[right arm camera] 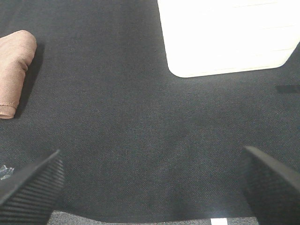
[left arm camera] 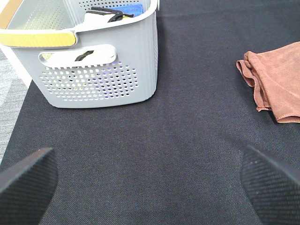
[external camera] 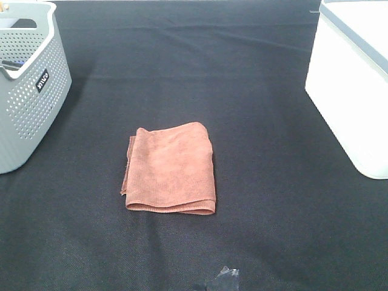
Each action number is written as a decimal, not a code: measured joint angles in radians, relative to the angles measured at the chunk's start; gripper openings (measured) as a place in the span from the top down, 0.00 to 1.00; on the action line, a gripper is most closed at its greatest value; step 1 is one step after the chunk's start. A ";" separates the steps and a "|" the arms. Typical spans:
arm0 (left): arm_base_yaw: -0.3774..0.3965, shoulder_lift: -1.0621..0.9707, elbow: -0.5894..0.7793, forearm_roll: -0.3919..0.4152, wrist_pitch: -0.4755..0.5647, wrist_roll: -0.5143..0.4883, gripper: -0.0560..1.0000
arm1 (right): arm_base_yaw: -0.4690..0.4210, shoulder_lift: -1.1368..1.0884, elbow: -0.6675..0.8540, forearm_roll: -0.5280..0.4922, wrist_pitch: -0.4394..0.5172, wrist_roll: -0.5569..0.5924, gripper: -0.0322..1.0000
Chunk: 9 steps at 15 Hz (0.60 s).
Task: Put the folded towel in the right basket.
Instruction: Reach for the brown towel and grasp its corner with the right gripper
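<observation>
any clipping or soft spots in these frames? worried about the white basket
Exterior high: the white basket clips to near pure white and its wall detail is lost; the towel is well exposed, with texture readable. Right wrist: the white basket is blown out too, only faint ribs show. Left wrist: the grey basket is sharp, its holes crisp, no glare.

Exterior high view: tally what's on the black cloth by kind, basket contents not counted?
Baskets: 2, grey perforated basket on the left, white basket on the right
Towels: 1, folded towel in the middle
Scraps: 1, small crumpled scrap at the front edge
Total: 4
</observation>
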 joint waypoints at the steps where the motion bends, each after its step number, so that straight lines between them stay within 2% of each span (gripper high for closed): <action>1: 0.000 0.000 0.000 0.000 0.000 0.000 0.01 | 0.000 0.000 0.000 0.000 0.000 0.000 0.03; 9: 0.000 0.000 0.000 0.000 0.000 0.000 0.01 | 0.000 0.000 0.000 0.000 0.000 0.000 0.03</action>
